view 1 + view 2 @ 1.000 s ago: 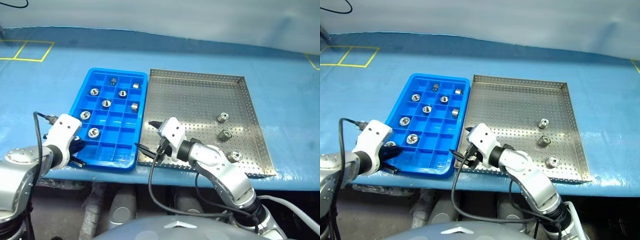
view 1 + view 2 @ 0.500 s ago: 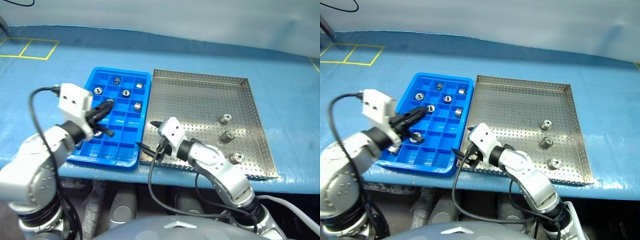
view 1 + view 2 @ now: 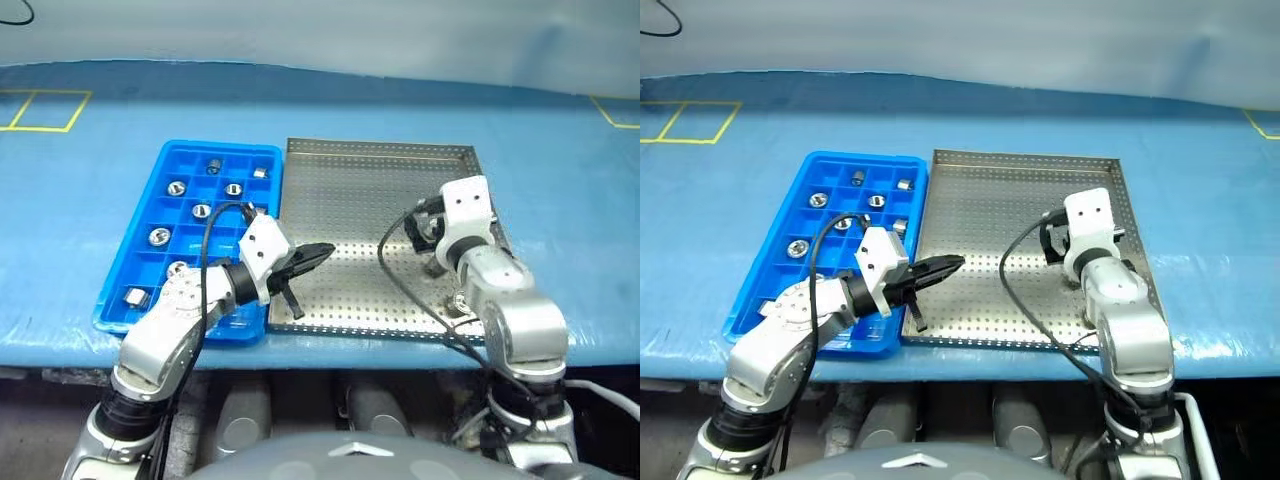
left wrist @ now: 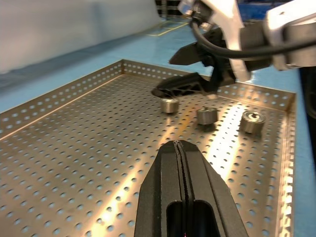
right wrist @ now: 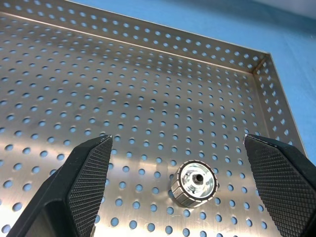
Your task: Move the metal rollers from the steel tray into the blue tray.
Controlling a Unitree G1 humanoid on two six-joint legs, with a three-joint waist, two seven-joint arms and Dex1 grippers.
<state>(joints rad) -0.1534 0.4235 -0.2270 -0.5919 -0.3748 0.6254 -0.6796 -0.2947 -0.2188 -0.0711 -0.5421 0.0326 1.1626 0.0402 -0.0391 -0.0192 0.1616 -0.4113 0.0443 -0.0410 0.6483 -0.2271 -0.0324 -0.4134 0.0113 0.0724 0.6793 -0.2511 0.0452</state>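
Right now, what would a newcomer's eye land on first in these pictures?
The right gripper, fingers wide open over the steel tray, brackets one metal roller near the tray's far right corner. The left gripper, fingers shut and empty, points across the same tray from the blue tray's side. Beside it, the blue tray already holds several rollers in separate compartments.

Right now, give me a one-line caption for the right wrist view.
Open right gripper poised over a metal roller on the steel tray.
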